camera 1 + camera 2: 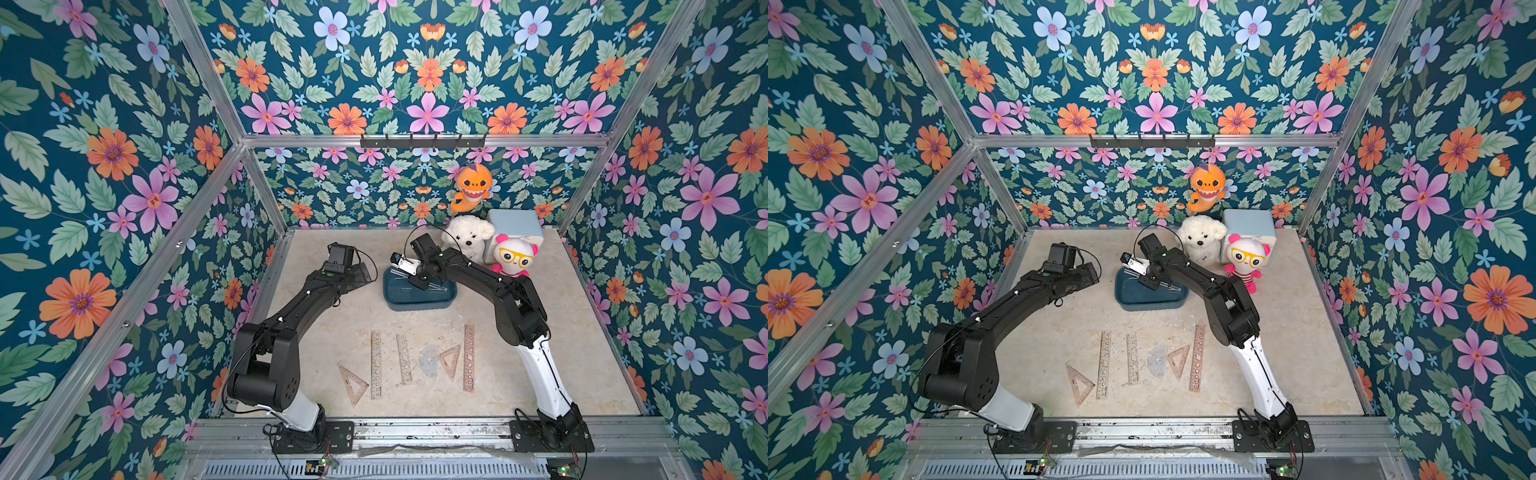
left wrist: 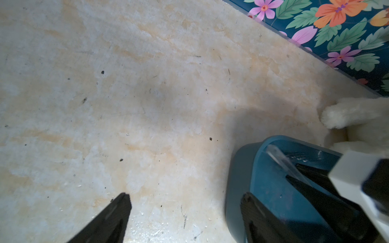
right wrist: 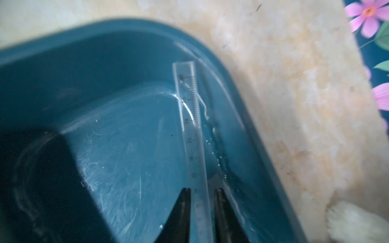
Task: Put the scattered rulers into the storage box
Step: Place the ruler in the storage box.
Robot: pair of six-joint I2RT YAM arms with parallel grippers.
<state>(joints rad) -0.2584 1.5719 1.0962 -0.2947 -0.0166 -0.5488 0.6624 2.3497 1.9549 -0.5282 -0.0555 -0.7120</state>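
- Over box (image 3: 84, 42): right gripper (image 3: 202, 191) slightly parted, clear ruler (image 3: 190, 117) between jaws, far end against box wall.
- Left gripper (image 2: 184, 195) wide open, empty, beside box.
- Six rulers (image 1: 376, 365) lie flat on table (image 1: 540, 374).

Jaws slightly parted, the right gripper (image 3: 202, 191) straddles a clear ruler (image 3: 192, 126) that runs straight ahead, its far end leaning against the box (image 3: 105, 52) wall.

Poises black left parallel gripper (image 2: 185, 195), jaws wide apart; just right of it dips black right parallel gripper (image 3: 203, 191), jaws narrowly parted.
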